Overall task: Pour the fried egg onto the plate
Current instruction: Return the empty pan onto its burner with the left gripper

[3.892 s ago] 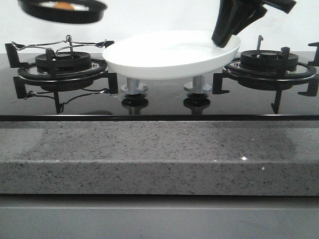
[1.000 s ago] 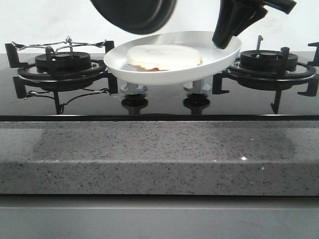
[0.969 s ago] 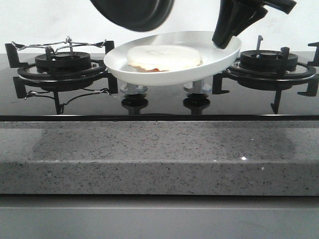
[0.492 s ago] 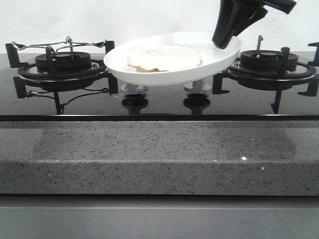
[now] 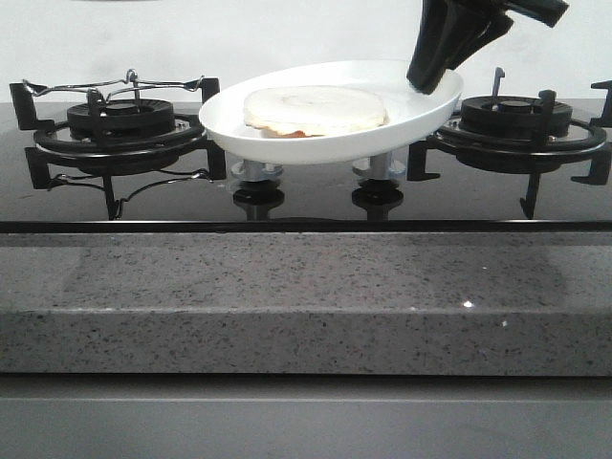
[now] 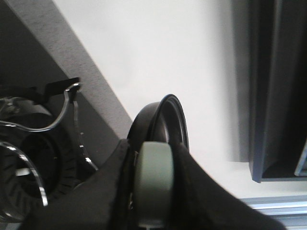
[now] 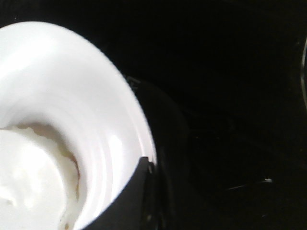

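The white plate (image 5: 325, 143) hangs tilted above the hob's middle, its right rim higher. The off-white fried egg (image 5: 316, 108) lies flat in it, with a trace of orange at its front edge. My right gripper (image 5: 432, 78) is shut on the plate's right rim; in the right wrist view its dark finger (image 7: 139, 191) overlaps the plate's rim (image 7: 72, 86) beside the egg (image 7: 29, 182). My left gripper (image 6: 153, 191) is out of the front view. In the left wrist view it is shut on the grey-green handle (image 6: 153, 167) of the black frying pan (image 6: 168, 120), seen edge-on.
A left burner with a wire stand (image 5: 120, 124) and a right burner (image 5: 516, 120) flank the plate. Two knobs (image 5: 258, 172) (image 5: 378, 167) stand below it on the black glass hob. A speckled grey counter edge (image 5: 306, 306) runs along the front.
Earlier the black pan hung tipped over the plate's left side; it has since risen out of the front view. The egg has gone from the pan onto the plate; the plate has stayed put.
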